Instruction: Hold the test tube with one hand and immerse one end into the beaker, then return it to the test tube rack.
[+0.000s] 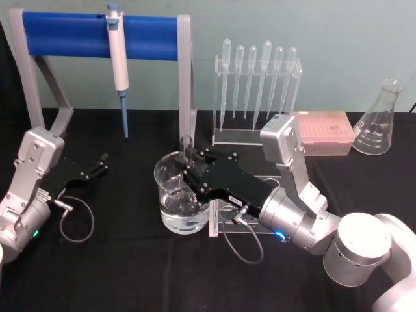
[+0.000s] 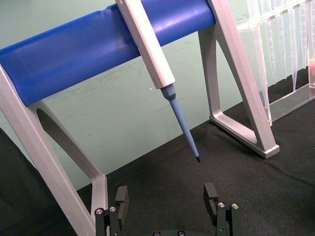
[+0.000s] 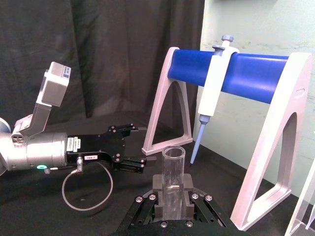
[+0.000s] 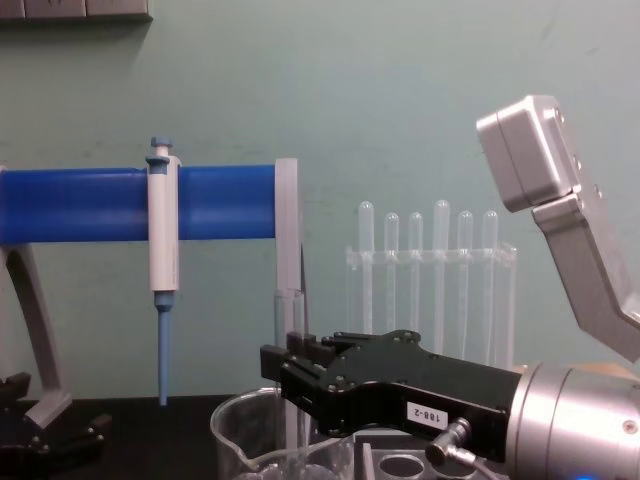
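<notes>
right gripper [image 1: 188, 158] fingers pinching test tube [image 3: 173, 169] upright, so its lower end is dipping into beaker [image 1: 164, 188] | left gripper [image 1: 99, 166] resting left, fingers spread

The black desk [image 1: 130, 273] carries the beaker [image 1: 171, 218], a blue-barred stand [image 1: 187, 84], a clear rack [image 1: 227, 138] of 6 pipettes [image 1: 266, 68], a pink box [image 1: 323, 133] and a flask [image 1: 378, 127].

Blue stand [image 1: 71, 36] behind beaker [image 1: 170, 195], open table [image 1: 130, 273] leftward
</notes>
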`<move>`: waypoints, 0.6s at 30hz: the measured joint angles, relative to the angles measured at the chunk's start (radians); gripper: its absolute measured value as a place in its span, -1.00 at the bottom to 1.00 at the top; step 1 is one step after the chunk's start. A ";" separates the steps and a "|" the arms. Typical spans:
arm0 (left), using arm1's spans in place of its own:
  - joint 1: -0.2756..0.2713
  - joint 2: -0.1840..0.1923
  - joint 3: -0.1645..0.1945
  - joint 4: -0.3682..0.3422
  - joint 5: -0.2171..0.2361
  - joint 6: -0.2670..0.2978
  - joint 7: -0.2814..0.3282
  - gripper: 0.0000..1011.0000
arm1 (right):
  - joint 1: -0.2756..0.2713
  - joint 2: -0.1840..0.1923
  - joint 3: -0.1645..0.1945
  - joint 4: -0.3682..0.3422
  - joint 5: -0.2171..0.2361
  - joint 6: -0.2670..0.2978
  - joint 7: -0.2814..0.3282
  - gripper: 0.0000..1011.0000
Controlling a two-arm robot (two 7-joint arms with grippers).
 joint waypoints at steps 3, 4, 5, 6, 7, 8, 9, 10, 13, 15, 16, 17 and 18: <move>0.000 0.000 0.000 0.000 0.000 0.000 0.000 0.98 | 0.000 0.000 0.000 0.000 0.000 0.000 0.000 -0.56; 0.000 0.000 0.000 0.000 0.000 0.000 0.000 0.98 | 0.000 0.000 0.000 0.000 0.000 0.000 0.000 -0.56; 0.000 0.000 0.000 0.000 0.000 0.000 0.000 0.98 | 0.000 0.000 0.000 0.000 0.000 0.000 0.000 -0.56; 0.000 0.000 0.000 0.000 0.000 0.000 0.000 0.98 | 0.000 0.000 0.000 0.000 0.000 0.000 0.000 -0.56; 0.000 0.000 0.000 0.000 0.000 0.000 0.000 0.98 | 0.000 0.000 0.000 0.000 0.000 0.000 0.000 -0.56; 0.000 0.000 0.000 0.000 0.000 0.000 0.000 0.98 | 0.000 0.000 0.000 0.000 0.000 0.000 0.000 -0.56; 0.000 0.000 0.000 0.000 0.000 0.000 0.000 0.98 | 0.000 0.000 0.000 0.000 0.000 0.000 0.000 -0.56; 0.000 0.000 0.000 0.000 0.000 0.000 0.000 0.98 | 0.000 0.000 0.000 0.000 0.000 0.000 0.000 -0.56; 0.000 0.000 0.000 0.000 0.000 0.000 0.000 0.98 | 0.000 0.000 0.000 0.000 0.000 0.000 0.000 -0.56; 0.000 0.000 0.000 0.000 0.000 0.000 0.000 0.98 | 0.000 0.000 0.000 0.000 0.000 0.000 0.000 -0.56; 0.000 0.000 0.000 0.000 0.000 0.000 0.000 0.98 | 0.000 0.000 0.000 0.000 0.000 0.000 0.000 -0.56; 0.000 0.000 0.000 0.000 0.000 0.000 0.000 0.98 | 0.000 0.000 0.000 0.000 0.000 0.000 0.000 -0.56; 0.000 0.000 0.000 0.000 0.000 0.000 0.000 0.98 | 0.000 0.000 0.000 0.000 0.000 0.000 0.000 -0.56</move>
